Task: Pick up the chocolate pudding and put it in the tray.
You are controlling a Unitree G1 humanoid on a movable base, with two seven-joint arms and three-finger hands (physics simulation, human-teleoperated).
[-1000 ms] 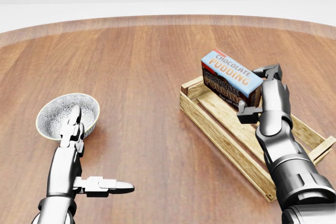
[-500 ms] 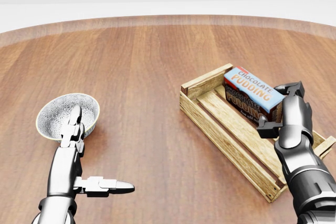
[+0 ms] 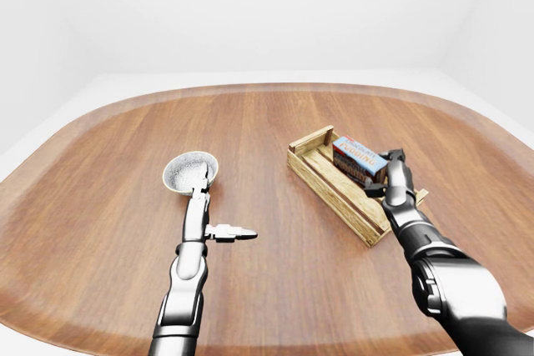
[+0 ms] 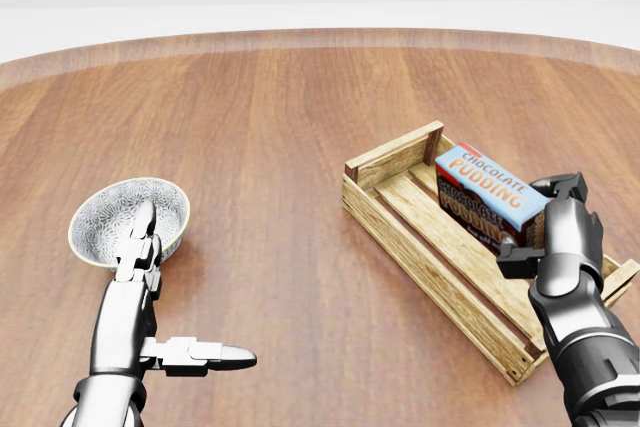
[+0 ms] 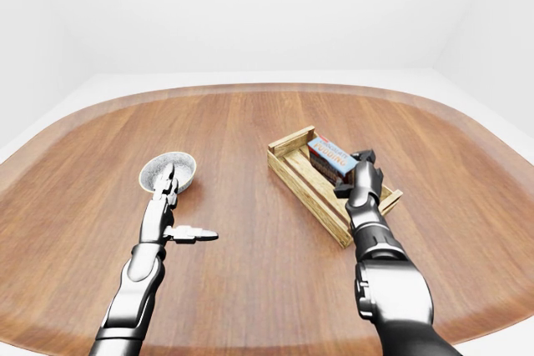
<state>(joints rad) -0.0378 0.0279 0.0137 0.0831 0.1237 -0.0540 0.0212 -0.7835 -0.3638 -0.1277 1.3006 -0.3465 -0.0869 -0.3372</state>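
right hand gripping chocolate pudding, above wooden tray

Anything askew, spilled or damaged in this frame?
Nothing spilled or damaged. The chocolate pudding is held in the air over the tray, with the right hand around its end. The bowl stands upright.

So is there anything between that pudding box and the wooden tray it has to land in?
Nothing visible. The chocolate pudding is still above the tray, with the right hand closed round its end. The bowl sits far off at the left.
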